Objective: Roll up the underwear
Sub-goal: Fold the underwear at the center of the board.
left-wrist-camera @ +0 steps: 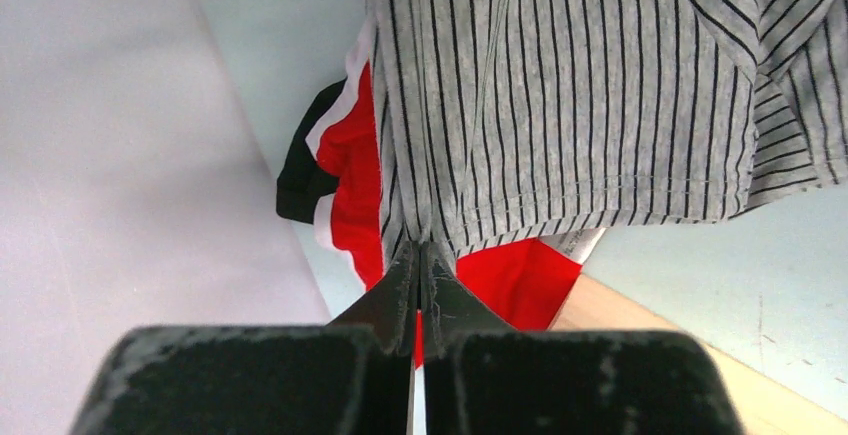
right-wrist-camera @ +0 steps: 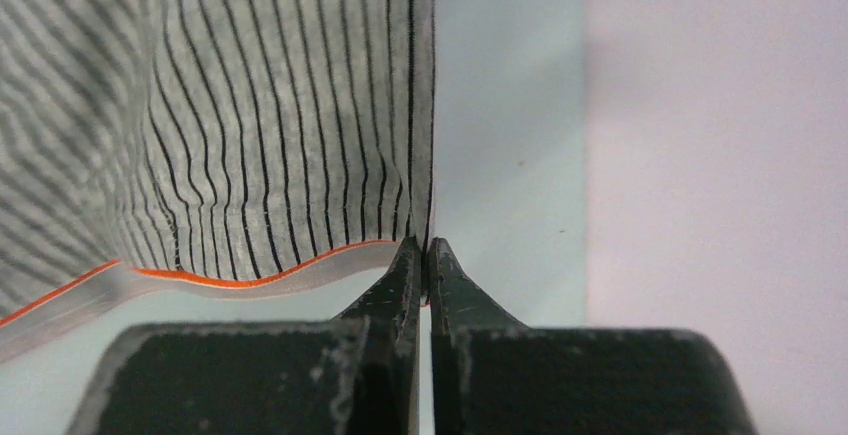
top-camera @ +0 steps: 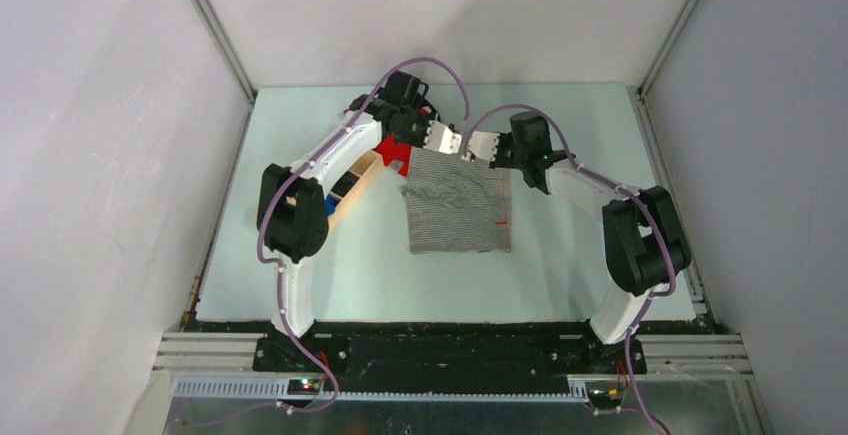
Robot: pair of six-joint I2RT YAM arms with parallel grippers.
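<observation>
The grey-and-white striped underwear [top-camera: 457, 200] lies spread on the pale table, near its middle. My left gripper [top-camera: 447, 141] is shut on its far left corner; in the left wrist view the striped fabric [left-wrist-camera: 560, 95] is pinched between my closed fingertips [left-wrist-camera: 421, 250]. My right gripper [top-camera: 480, 145] is shut on its far right corner; in the right wrist view the striped cloth [right-wrist-camera: 270, 105] with its orange-edged white waistband [right-wrist-camera: 250, 283] ends in my closed fingertips [right-wrist-camera: 428, 247].
A bright red cloth with dark trim [top-camera: 395, 151] lies just left of the underwear's far corner, partly over a wooden tray [top-camera: 355, 183]; it also shows in the left wrist view [left-wrist-camera: 350, 185]. White enclosure walls stand left, right and behind.
</observation>
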